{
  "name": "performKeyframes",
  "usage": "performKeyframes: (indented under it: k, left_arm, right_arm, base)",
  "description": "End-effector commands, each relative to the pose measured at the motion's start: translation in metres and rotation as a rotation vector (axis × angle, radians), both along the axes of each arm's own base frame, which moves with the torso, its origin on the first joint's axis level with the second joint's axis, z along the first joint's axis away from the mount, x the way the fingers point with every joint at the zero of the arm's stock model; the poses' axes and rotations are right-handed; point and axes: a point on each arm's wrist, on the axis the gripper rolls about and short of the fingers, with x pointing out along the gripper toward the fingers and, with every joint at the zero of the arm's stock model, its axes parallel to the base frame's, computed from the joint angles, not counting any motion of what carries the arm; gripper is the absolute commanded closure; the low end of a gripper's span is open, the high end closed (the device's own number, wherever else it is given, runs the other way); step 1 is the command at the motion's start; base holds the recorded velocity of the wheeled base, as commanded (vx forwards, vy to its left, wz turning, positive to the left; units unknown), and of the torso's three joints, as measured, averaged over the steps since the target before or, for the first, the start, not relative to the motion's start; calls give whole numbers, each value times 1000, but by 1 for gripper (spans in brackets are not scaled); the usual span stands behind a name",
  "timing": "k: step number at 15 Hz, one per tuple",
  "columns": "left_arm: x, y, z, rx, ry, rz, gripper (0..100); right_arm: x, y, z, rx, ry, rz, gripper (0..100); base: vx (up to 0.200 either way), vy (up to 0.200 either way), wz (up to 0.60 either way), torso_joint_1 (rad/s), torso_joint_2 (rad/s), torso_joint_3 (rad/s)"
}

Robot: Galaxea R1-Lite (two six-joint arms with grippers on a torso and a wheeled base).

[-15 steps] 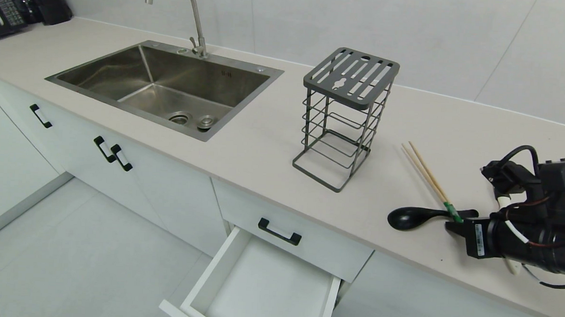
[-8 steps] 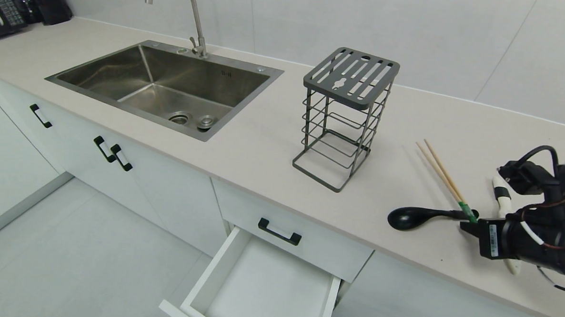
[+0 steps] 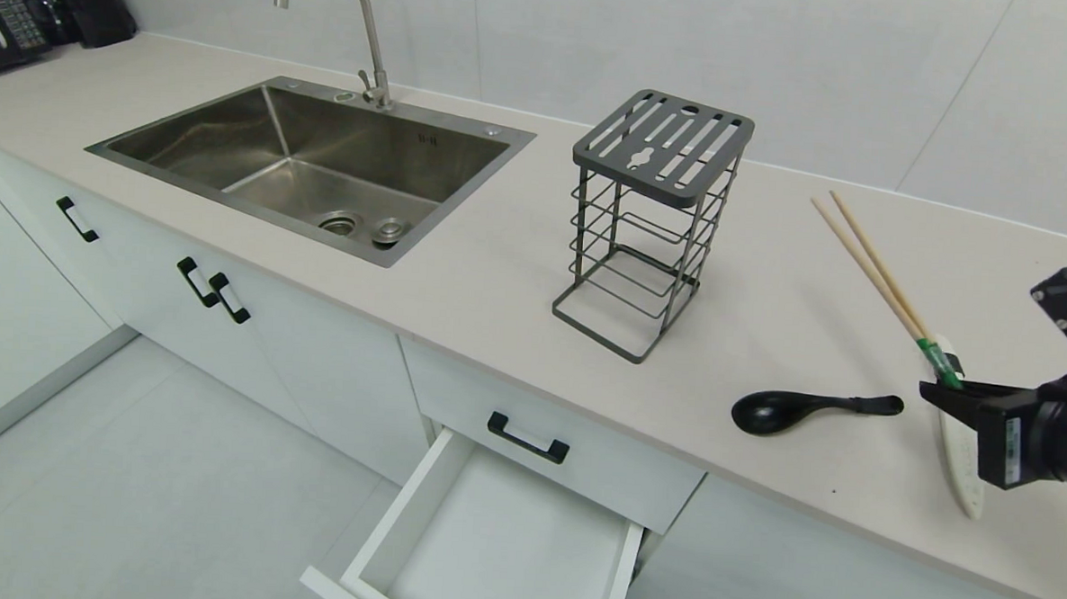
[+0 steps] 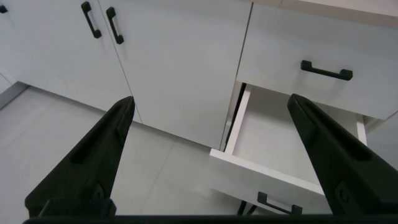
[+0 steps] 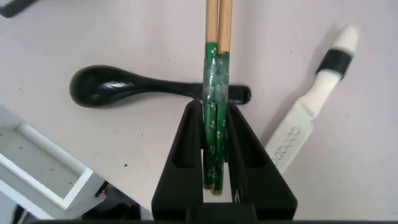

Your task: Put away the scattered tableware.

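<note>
Chopsticks (image 3: 876, 260) are pinched at their green ends in your right tool (image 3: 948, 388), which is clamped tight on the pair. They sit off to the right of the wire rack (image 3: 654, 224), bare tips pointing back toward the wall. The black spoon (image 3: 803, 408) lies flat on the table (image 3: 498, 280), right of the rack and nearer the front edge, clear of the tool. A white utensil with a black band (image 3: 965, 485) lies further right of the rack than the spoon, partly behind the tool. The drawer (image 3: 496, 541) hangs open below the rack. Your left tool (image 4: 210, 106) is spread wide with nothing in it, low down and facing that drawer.
</note>
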Motion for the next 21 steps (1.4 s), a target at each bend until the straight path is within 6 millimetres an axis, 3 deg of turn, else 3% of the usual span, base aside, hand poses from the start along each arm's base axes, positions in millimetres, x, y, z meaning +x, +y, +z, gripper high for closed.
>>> performKeyframes:
  k: [1, 5, 9, 14, 17, 21]
  left_arm:
    - [0, 0, 0, 0, 0, 0, 0]
    - [0, 0, 0, 0, 2, 0, 0]
    - [0, 0, 0, 0, 0, 0, 0]
    - [0, 0, 0, 0, 0, 0, 0]
    - [0, 0, 0, 0, 0, 0, 0]
    - [0, 0, 0, 0, 2, 0, 0]
  right_arm:
    - [-12, 0, 17, -2, -94, 30, 100]
    - [-11, 7, 41, -5, -309, 92, 100]
    - [-12, 25, 57, 20, -403, 194, 100]
    - [-22, 51, 49, 52, -398, 486, 100]
    - [-34, 59, 21, 55, -356, 637, 100]
    - [-38, 57, 18, 63, -365, 646, 100]
  base:
    - [0, 0, 0, 0, 0, 0]
    - [0, 0, 0, 0, 0, 0]
    - [0, 0, 0, 0, 0, 0]
    - [0, 0, 0, 0, 0, 0]
    - [0, 0, 0, 0, 0, 0]
    - [0, 0, 0, 0, 0, 0]
